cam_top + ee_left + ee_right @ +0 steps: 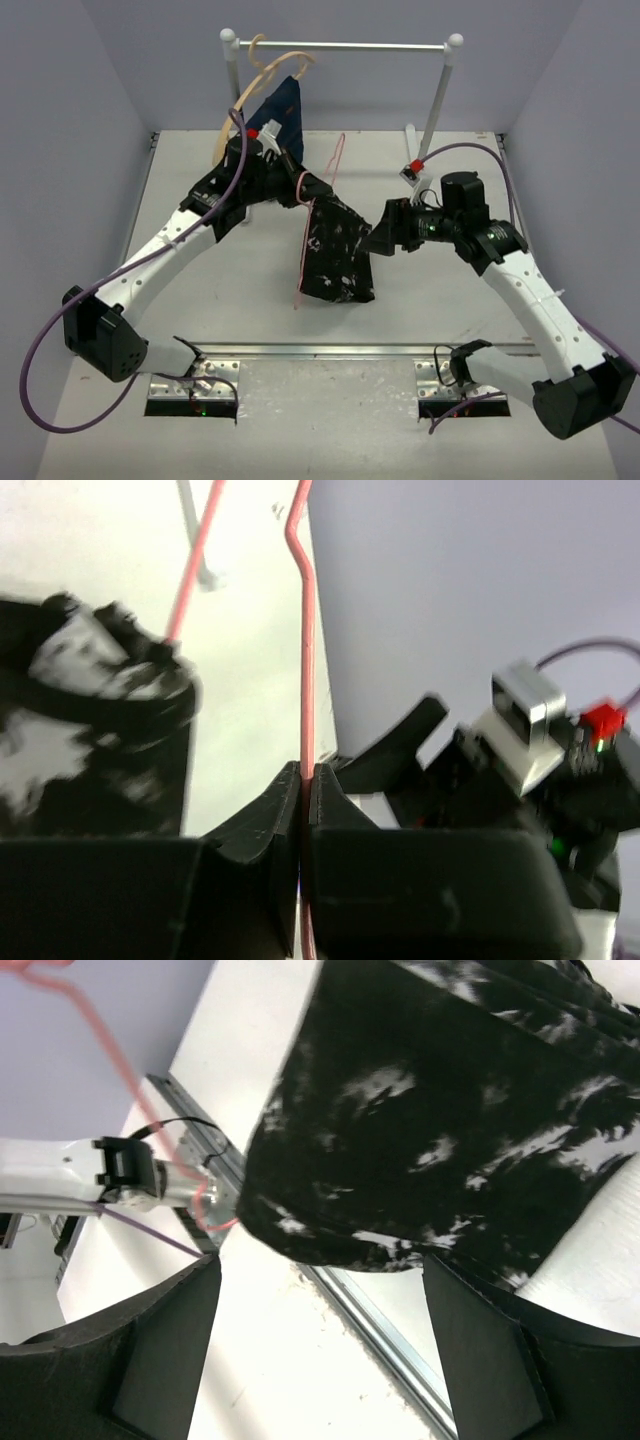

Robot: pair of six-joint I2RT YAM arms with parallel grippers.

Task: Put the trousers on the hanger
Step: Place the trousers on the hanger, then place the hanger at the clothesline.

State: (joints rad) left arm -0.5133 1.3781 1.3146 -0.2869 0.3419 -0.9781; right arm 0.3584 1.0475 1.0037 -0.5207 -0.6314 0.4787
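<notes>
Left hand [305, 776] clamped on thin wire hanger [308, 660], right hand [320, 1300] apart, speckled trousers [450, 1110]

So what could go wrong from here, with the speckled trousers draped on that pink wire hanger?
1. The trousers hang bunched on the thin hanger, and the right gripper is open, holding nothing, so the cloth might slide off.
2. The left gripper pinches only the slim wire, so the hanger may twist under the weight.
3. The right gripper's open fingers sit close to the cloth and could snag it when they move.
</notes>
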